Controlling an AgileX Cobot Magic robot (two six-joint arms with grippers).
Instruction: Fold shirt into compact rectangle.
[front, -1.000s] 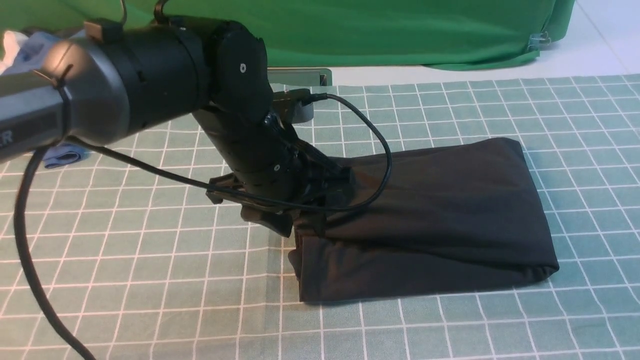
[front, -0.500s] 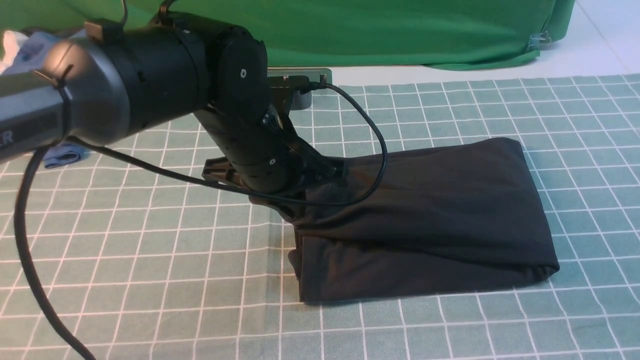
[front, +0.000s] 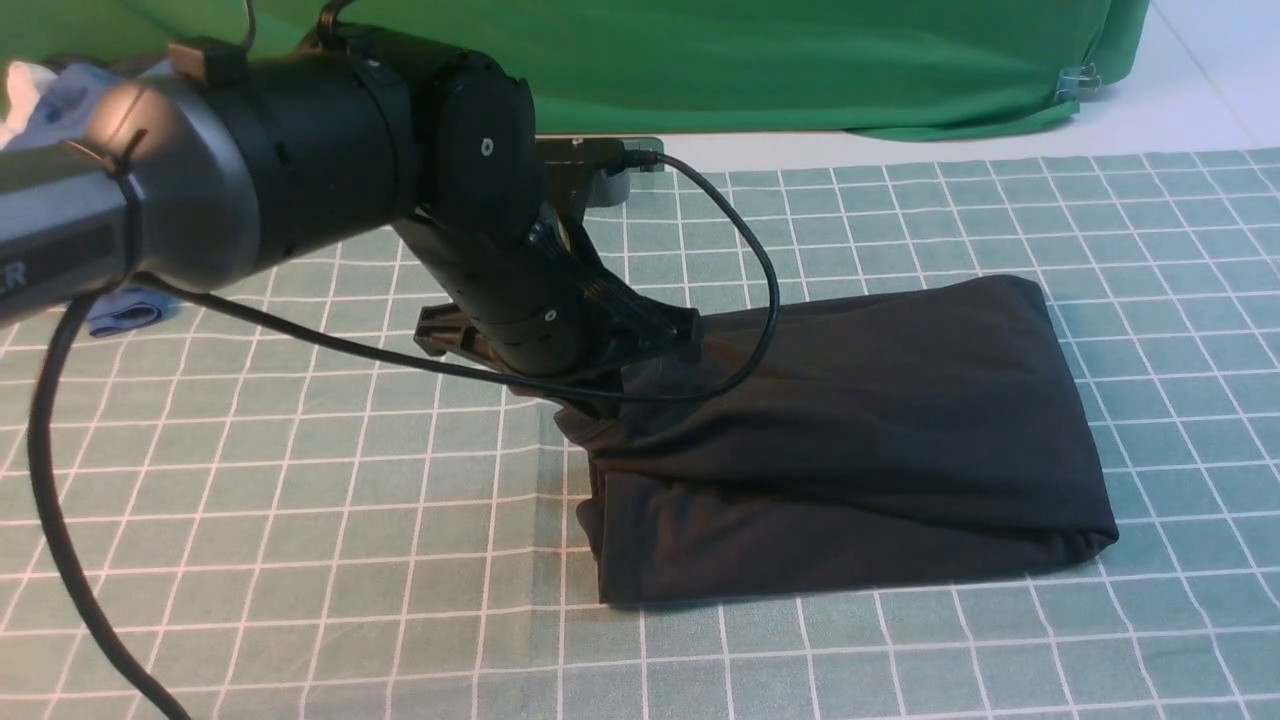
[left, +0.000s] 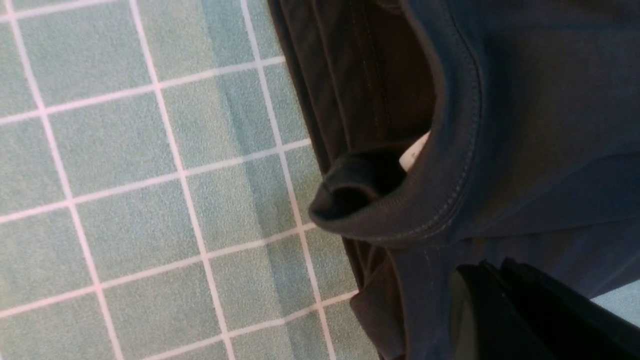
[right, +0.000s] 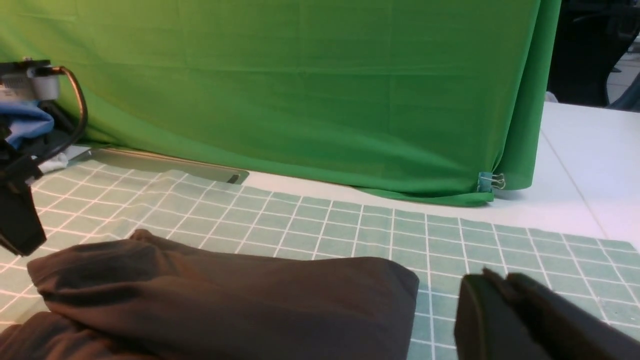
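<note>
You have open checked cloth (front: 300, 520) at nine o'clock of the shirt (front: 860, 430); the green backdrop (front: 800, 60) blocks twelve.

Black shirt (right: 220, 295) is lying folded on the green checked cloth (right: 350, 225), green backdrop (right: 280, 90) behind it, right end effector (right: 500, 310) close up beside it.

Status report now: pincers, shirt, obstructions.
Left pincer shut on shirt, edge lifted. Right pincer shut, empty, beside shirt. Shirt folded on checked cloth. Nothing in the way.
</note>
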